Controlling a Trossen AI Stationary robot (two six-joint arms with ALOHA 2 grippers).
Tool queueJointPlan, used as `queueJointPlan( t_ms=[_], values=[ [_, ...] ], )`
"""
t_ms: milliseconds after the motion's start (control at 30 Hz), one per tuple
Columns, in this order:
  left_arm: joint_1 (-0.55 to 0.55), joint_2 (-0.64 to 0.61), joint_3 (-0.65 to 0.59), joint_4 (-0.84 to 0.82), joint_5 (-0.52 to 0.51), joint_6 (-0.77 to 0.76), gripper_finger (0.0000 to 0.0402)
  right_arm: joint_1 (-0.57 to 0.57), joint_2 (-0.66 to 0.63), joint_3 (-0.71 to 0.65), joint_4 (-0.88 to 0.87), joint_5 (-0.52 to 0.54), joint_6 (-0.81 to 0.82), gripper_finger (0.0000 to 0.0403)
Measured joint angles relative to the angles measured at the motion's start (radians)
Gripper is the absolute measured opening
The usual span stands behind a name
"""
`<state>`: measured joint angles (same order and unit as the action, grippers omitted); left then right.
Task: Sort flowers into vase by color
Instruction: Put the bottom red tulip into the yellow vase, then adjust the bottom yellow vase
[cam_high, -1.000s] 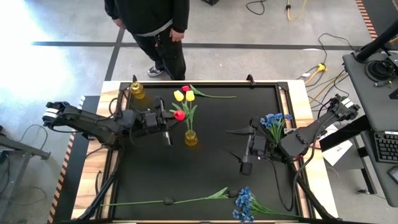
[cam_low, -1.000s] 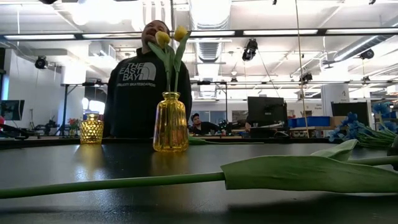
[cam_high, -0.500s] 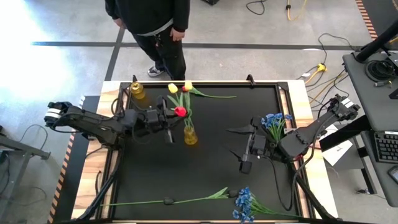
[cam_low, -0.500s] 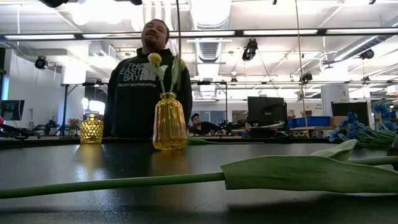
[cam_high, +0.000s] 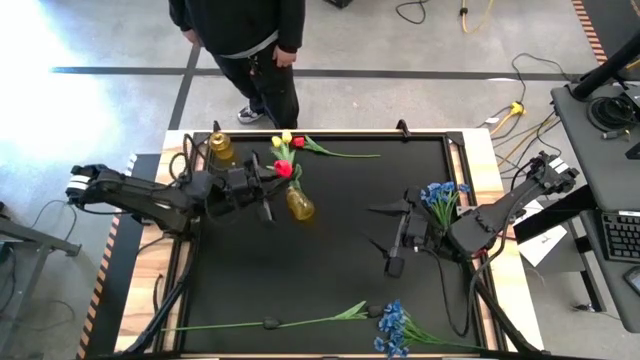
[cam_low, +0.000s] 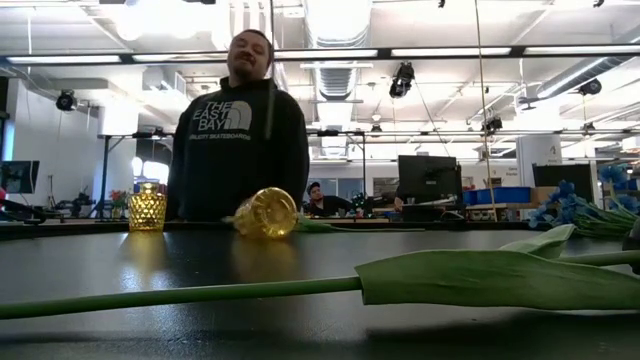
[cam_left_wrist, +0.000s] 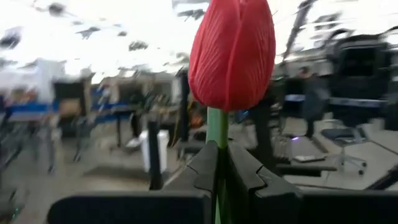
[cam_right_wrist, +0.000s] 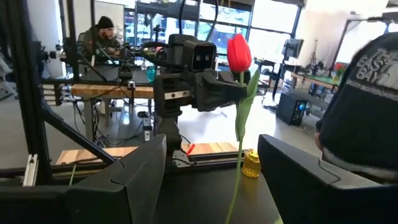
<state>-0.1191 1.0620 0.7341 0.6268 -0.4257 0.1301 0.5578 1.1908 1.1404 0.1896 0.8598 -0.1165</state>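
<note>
1. The red tulip is pinched by its green stem in the left gripper. The fingers are shut tight on the stem and the bloom sticks up right above them.
2. Just past that claw's tips, a bit toward the table's middle, the amber vase lies tipped over on its side. In the low view you mostly see its round base.
3. The yellow tulips sit right beside the held red bloom, on the far-edge side of the claw. Can't tell if their stems are still in the vase.
4. Another red flower with a long stem lies flat by the far edge, near those.
5. A small gold vase stands upright at the far left corner, behind the left claw.
6. The right gripper hovers well apart over the right half, jaws wide and holding nothing. A blue bunch is close behind it.
7. Along the near edge, a leafy stem and another blue bunch lie flat.
8. A person in a dark hoodie stands beyond the table.
</note>
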Motion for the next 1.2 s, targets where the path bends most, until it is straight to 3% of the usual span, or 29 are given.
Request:
queueJointPlan(
  t_ms=[133, 333, 467, 600, 933, 1200],
  values=[
    [0.006, -0.060, -0.002, -0.201, -0.094, -0.218, 0.0000, -0.004, 0.000, 0.000, -0.050, 0.039, 0.116, 0.0247],
    [0.002, -0.202, 0.007, -0.627, -0.080, -0.555, 0.0000, -0.031, -0.006, 0.000, -0.220, 0.035, 0.382, 0.0247],
    [0.001, -0.299, 0.006, -0.938, -0.080, -0.812, 0.0007, -0.106, 0.011, 0.000, -0.306, -0.070, 0.508, 0.0247],
    [0.001, -0.354, 0.004, -1.176, -0.080, -0.986, 0.0040, -0.202, 0.060, 0.000, -0.318, -0.201, 0.553, 0.0263],
    [0.005, -0.346, -0.032, -1.339, -0.080, -1.108, 0.0140, -0.485, 0.301, 0.038, -0.334, -0.506, 0.728, 0.0325],
    [0.054, -0.386, -0.034, -1.673, -0.080, -1.248, 0.0173, -0.671, 0.623, 0.318, -0.500, -0.712, 0.735, 0.0327]
  ],
)
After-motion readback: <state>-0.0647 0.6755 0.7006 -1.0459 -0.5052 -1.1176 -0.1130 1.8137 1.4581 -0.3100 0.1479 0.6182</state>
